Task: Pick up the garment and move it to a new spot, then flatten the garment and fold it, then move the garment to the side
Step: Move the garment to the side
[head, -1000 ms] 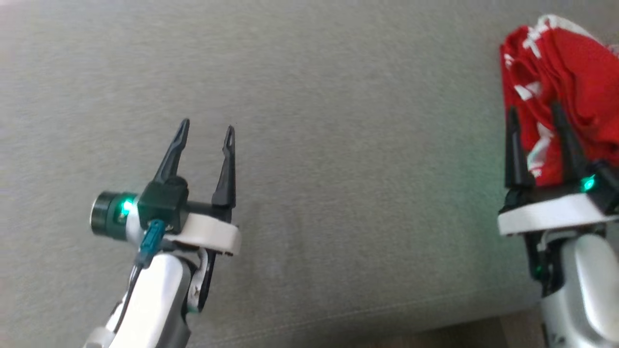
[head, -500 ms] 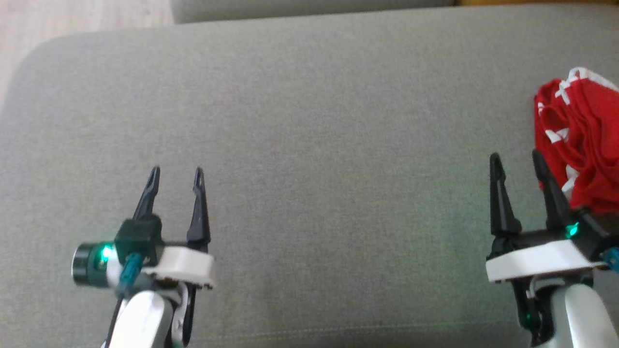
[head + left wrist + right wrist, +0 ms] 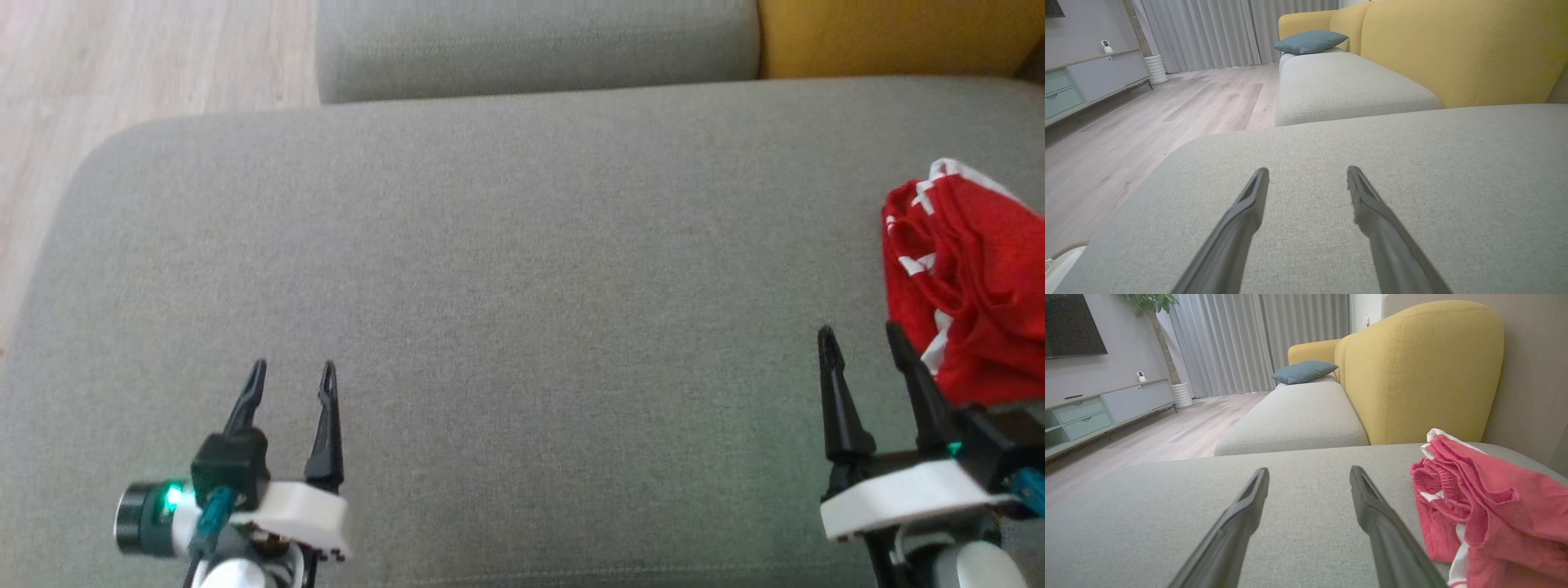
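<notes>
So the garment (image 3: pixel 971 286) sits at the far right of the sofa seat (image 3: pixel 522 269), just right of the right tool (image 3: pixel 859 328), with the left tool (image 3: pixel 294 365) well apart at near left, a second seat (image 3: pixel 531 41) behind and floor (image 3: pixel 122 65) off left.

My left gripper (image 3: pixel 294 365) sits at the lower left of the head view, its two long dark fingers spread apart and pointing forward. My right gripper (image 3: pixel 859 328) sits at the lower right, fingers likewise parted, pointing forward.
</notes>
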Tool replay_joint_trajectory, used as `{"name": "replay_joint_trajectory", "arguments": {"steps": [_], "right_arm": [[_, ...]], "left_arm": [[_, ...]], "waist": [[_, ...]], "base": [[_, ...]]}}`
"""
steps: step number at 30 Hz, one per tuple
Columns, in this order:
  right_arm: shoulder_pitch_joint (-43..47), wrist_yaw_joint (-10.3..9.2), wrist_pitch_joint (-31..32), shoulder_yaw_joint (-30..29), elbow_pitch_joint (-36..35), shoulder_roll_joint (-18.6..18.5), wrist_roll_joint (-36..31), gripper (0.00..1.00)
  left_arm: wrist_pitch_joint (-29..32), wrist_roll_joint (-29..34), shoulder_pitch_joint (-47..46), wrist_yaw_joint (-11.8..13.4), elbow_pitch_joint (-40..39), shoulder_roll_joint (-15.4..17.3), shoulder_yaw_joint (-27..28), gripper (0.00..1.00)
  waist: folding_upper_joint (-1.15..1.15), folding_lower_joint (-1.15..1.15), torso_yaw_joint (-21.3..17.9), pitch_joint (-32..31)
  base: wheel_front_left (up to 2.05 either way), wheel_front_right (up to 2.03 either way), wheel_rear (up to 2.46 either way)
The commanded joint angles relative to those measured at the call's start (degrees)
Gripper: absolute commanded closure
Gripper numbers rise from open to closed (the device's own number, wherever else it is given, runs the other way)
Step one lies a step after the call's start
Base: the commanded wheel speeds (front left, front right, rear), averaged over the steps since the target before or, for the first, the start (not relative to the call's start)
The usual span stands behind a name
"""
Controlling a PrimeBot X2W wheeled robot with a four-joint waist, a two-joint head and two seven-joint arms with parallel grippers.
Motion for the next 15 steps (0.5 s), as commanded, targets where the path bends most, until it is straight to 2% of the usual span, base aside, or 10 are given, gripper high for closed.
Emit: {"name": "replay_joint_trajectory", "arguments": {"steps": [1,15], "right_arm": [[-0.7,0.20,0.2,1.2,-2.2,-0.2,0.3,0.00],[1.3,0.20,1.6,1.2,-2.7,-0.2,0.9,0.00]], "left_arm": [[0.1,-0.3,-1.5,0.1,-2.1,1.4,2.1,0.00],[1.7,-0.1,0.4,0.7,-4.0,2.8,1.4,0.00]], "waist": [[0.00,0.00,-0.2,-0.9],[0.00,0.00,-0.4,-2.7]], "base": [[0.00,0.00,0.00],[0.00,0.00,0.00]]}}
